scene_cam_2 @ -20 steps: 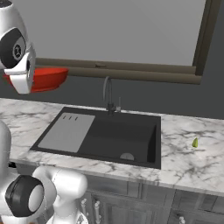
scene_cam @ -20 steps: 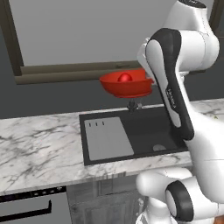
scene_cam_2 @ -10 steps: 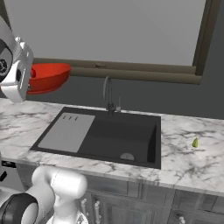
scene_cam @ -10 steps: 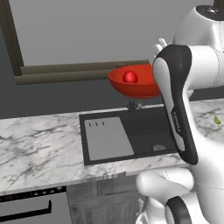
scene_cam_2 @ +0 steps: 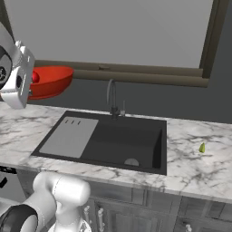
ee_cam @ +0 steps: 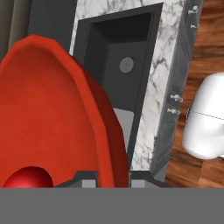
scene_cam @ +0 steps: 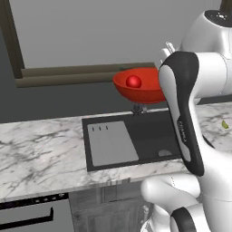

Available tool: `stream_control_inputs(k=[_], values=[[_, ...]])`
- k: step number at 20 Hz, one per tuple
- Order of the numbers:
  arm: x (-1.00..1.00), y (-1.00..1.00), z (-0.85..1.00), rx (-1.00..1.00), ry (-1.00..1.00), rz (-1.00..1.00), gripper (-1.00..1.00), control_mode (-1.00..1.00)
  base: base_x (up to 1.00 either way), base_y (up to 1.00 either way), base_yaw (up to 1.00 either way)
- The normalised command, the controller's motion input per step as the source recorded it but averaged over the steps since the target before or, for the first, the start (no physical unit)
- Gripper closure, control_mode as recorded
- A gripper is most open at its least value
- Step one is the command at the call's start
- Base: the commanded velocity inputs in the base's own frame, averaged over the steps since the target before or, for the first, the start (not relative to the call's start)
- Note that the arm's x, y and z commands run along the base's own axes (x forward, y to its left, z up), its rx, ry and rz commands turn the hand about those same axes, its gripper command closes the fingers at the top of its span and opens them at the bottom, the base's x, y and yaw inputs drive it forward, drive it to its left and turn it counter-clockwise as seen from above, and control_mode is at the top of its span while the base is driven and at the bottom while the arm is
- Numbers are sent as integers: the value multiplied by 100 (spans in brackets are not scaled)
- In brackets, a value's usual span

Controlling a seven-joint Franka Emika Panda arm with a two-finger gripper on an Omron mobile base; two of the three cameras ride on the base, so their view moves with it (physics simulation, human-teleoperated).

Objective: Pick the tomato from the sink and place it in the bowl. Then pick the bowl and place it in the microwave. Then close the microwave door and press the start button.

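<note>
In the left base view, we see the bowl (scene_cam: 138, 87) up in the air above the sink (scene_cam: 136, 139), with the tomato (scene_cam: 133, 81) inside it.

In the right base view, the bowl (scene_cam_2: 49, 82) sticks out from the hand.

In the hand view, our pincer (ee_cam: 113, 176) pinches the bowl's rim (ee_cam: 103, 131). The tomato (ee_cam: 28, 176) sits just left of it.

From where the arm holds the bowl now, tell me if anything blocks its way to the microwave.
Cannot tell in full. The bowl, with the tomato inside, hangs in the air above the sink, gripped at its rim. Nothing touches it, with open air on every side seen. The microwave lies outside these views, so the rest of the path stays unjudged.
</note>
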Motion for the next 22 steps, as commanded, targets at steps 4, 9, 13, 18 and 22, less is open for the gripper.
stream_control_inputs(k=[4, 9, 13, 18, 22], values=[[0, 0, 0, 0, 0, 0, 100, 100, 0, 0, 0], [0, 0, 0, 0, 0, 0, 100, 100, -41, -7, -2], [0, 0, 0, 0, 0, 0, 100, 100, -98, -18, -7], [0, 0, 0, 0, 0, 0, 100, 100, -60, -14, 11], [0, 0, 0, 0, 0, 0, 100, 100, -16, -10, 63]])
